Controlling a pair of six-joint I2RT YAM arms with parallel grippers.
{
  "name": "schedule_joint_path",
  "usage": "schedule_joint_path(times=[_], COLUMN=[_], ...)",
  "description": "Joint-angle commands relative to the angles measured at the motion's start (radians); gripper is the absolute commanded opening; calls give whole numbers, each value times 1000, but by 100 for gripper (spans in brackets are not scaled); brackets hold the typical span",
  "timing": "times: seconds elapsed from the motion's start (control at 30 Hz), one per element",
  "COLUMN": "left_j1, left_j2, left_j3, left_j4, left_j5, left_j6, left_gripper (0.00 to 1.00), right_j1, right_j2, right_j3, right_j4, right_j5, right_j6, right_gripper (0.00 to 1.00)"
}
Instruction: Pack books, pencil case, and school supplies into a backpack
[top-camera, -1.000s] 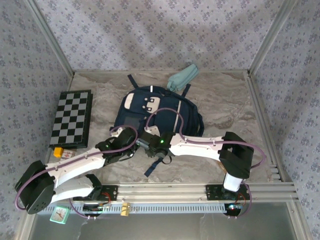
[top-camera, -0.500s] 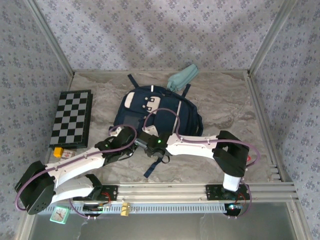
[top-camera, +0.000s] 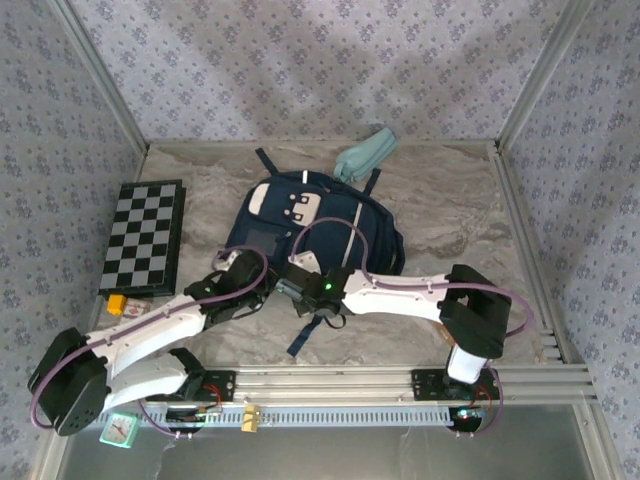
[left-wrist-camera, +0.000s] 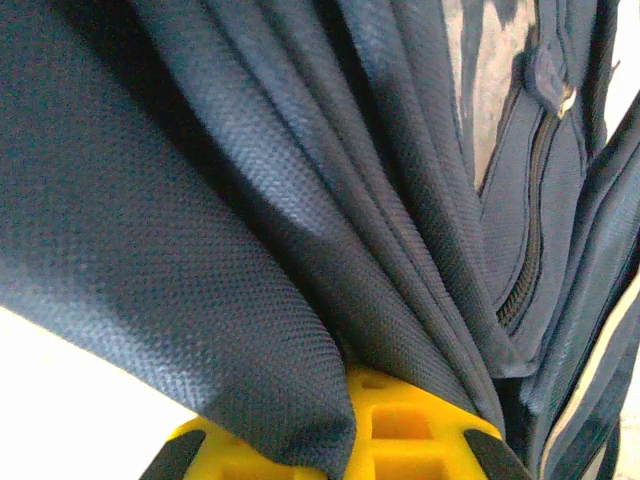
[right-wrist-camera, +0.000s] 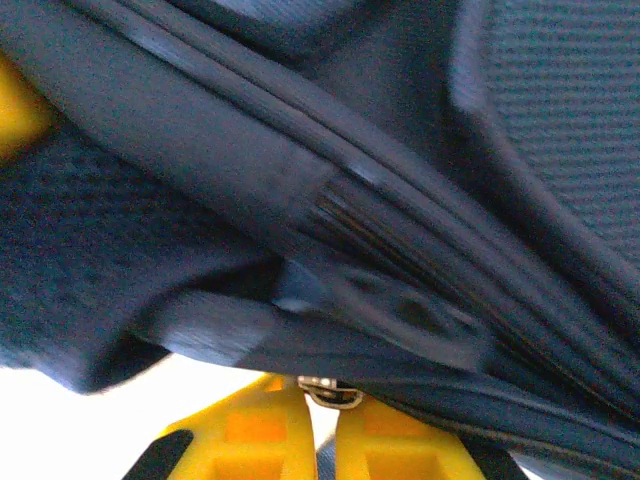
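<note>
Top external view: on the grey marbled table (top-camera: 450, 200), a large navy blue fabric backpack (top-camera: 330, 232) lying flat near the middle, white and grey patches up, long axis running left to right, dark straps trailing off the near and far sides. Just past its far right corner, a soft light teal fabric pencil case (top-camera: 364, 156), slanted, long axis from near-left to far-right, close to the back wall. To the left, well apart from the backpack, a black-and-white checkered board (top-camera: 143, 237), with a small yellow-orange block (top-camera: 118, 303) at its near edge. Left gripper (top-camera: 252, 290) and right gripper (top-camera: 284, 287) close together at the backpack's near left edge, the right one lying across the near strap.

Left wrist view: folds of navy backpack cloth draped over the yellow fingers (left-wrist-camera: 420, 435), hiding the tips; cannot tell whether apart or together.

Right wrist view: yellow fingers (right-wrist-camera: 260, 435) pressed together, clamped on the backpack at a small metal zipper ring (right-wrist-camera: 332, 396), dark seams and piping slanting above.
</note>
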Motion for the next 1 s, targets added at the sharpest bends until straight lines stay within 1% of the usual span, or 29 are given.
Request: schedule_joint_path(times=[0.0,0.1,0.27,0.37,0.43,0.53,0.77,0.8,0.83,0.97], left_j1=[67,124,208,276,313,327,325,325,325,325], left_j2=[-67,-89,-115,-112,-92,-56,-32,-30,-28,-21], left_j3=[-8,-16,-7,-7,-13,2,18,17,18,15], left_j4=[-27,-45,-89,-100,-67,-52,-36,-36,-35,-24], left_j5=[20,44,58,82,127,156,171,173,174,179], left_j6=[34,57,117,152,166,172,181,182,182,178], left_gripper=[0,0,0,0,0,0,0,0,0,0], right_j1=[-20,-28,-53,-77,-90,-93,-98,-98,-100,-104], right_j2=[-39,-67,-128,-182,-184,-148,-66,-56,-46,-9], right_j3=[-57,-92,-145,-190,-191,-167,-109,-103,-98,-71], right_j4=[-66,-78,-149,-129,-95,-51,42,53,61,53], right_j5=[30,28,48,5,-40,-90,-133,-142,-144,-108], right_j6=[34,39,49,35,5,-22,-61,-85,-97,-101], right_gripper=[8,7,5,6,6,11,23,26,28,29])
